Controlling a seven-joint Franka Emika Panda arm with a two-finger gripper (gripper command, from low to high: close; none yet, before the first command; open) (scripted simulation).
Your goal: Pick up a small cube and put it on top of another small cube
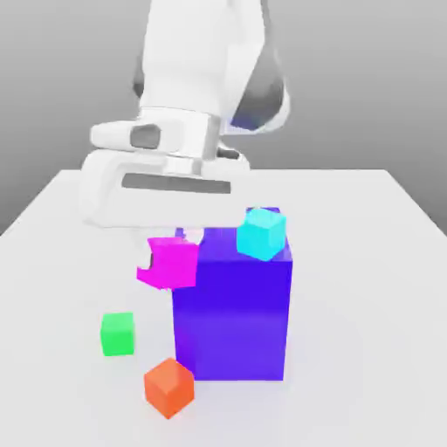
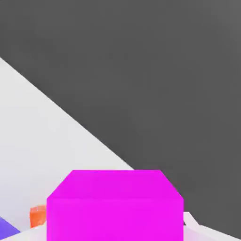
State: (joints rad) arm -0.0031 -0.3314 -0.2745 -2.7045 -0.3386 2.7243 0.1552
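Magenta cube point(image 1: 168, 263): plain, matte; clamped in the closed gripper point(image 1: 166, 258), lifted clear of the table point(image 1: 367, 262), beside the big blue-purple block point(image 1: 231, 306) near its top edge. Green cube point(image 1: 117, 333): on the table, below the magenta cube, bare-topped. Pick done; placing remains. Cyan cube point(image 1: 262, 233): atop the block. Orange cube point(image 1: 168, 388): before the block. No writing visible.

No legible text or markings
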